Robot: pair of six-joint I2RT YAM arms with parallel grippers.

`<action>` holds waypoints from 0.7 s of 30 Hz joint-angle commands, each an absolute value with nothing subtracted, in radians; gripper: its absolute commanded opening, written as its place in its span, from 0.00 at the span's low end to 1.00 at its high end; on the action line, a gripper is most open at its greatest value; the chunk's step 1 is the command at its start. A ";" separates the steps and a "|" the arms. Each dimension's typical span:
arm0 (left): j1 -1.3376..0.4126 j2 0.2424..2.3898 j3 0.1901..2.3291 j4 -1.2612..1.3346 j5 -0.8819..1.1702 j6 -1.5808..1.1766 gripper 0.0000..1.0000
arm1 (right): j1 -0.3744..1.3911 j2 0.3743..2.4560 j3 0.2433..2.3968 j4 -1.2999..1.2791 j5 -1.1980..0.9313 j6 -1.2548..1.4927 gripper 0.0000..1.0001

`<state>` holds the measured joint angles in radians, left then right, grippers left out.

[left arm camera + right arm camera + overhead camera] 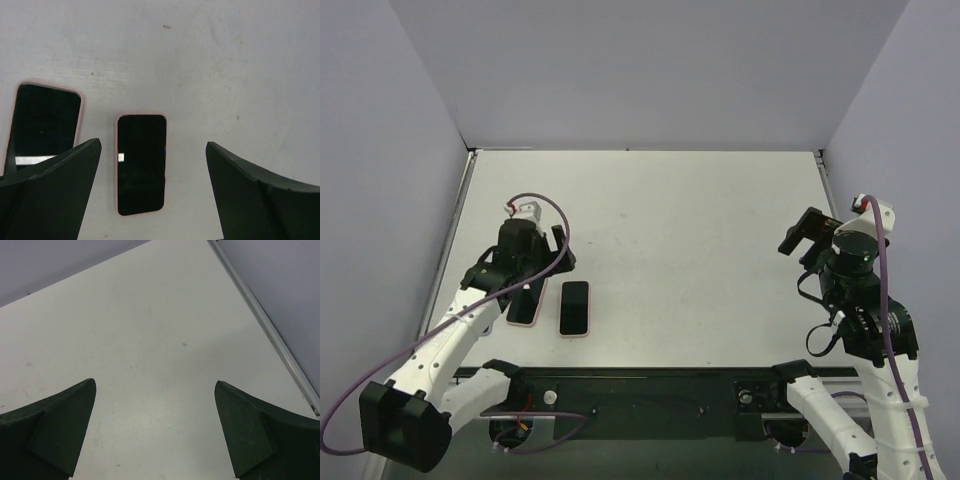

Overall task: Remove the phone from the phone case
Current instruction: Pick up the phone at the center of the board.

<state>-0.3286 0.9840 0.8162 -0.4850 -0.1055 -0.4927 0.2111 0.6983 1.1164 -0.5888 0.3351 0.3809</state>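
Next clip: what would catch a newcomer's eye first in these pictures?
Two dark, pink-edged slabs lie side by side, not touching, on the white table at its near left: a left slab and a right slab. The open left gripper hangs over them; the right gripper, also open, is far off by the right edge.

No text, label, brand or number can be read anywhere in these views.

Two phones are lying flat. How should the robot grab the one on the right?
Grip its two long edges, coming straight down from above. The right phone lies flat, so fingers cannot get underneath, and its narrow width looks to fit inside the wide-open left hand.
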 commanded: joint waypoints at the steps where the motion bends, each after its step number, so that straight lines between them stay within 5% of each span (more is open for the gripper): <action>1: -0.333 1.057 0.798 -0.590 0.058 -0.552 0.97 | 0.218 0.701 1.094 -0.520 0.311 0.393 1.00; 21: -0.440 1.515 0.822 -0.609 -0.020 -0.525 0.97 | 0.218 0.663 1.072 -0.523 0.322 0.376 1.00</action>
<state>-0.4122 1.4853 0.8028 -0.6003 0.0296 -0.5419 0.2111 0.6643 1.0767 -0.5488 0.3023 0.3874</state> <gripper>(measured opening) 0.971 0.999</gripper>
